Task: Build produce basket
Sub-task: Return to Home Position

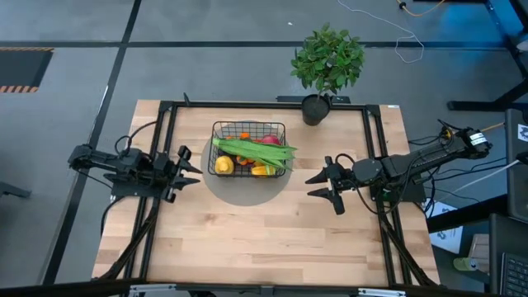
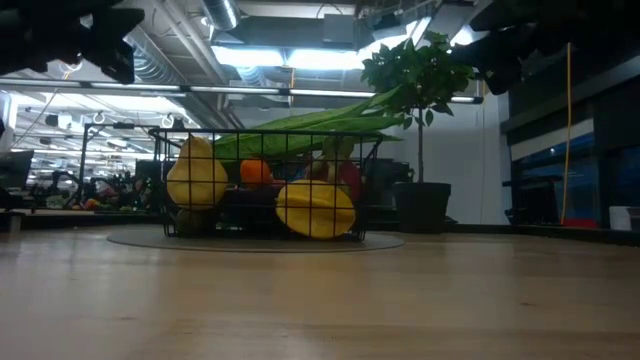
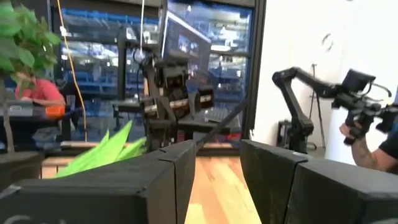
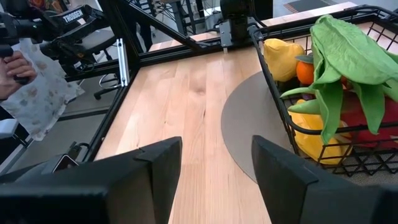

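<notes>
The black wire basket (image 1: 248,148) stands on a round grey mat (image 1: 247,188) toward the table's far middle. It holds produce: long green pods (image 1: 252,149) lie across its top, with yellow fruits (image 2: 315,208), a small orange (image 2: 255,171) and a red piece (image 1: 270,140) beneath. My left gripper (image 1: 189,167) hovers open to the basket's left, above the table, with nothing between its fingers (image 3: 217,168). My right gripper (image 1: 317,186) hovers open to the basket's right and a little nearer, also with nothing between its fingers (image 4: 216,165).
A potted leafy plant (image 1: 327,62) stands at the table's far edge, right of the basket. Black frame rails (image 1: 165,124) run along the table's sides and far edge. Bare wood (image 1: 247,239) lies in front of the basket. People show beyond the table (image 3: 37,90), (image 4: 15,65).
</notes>
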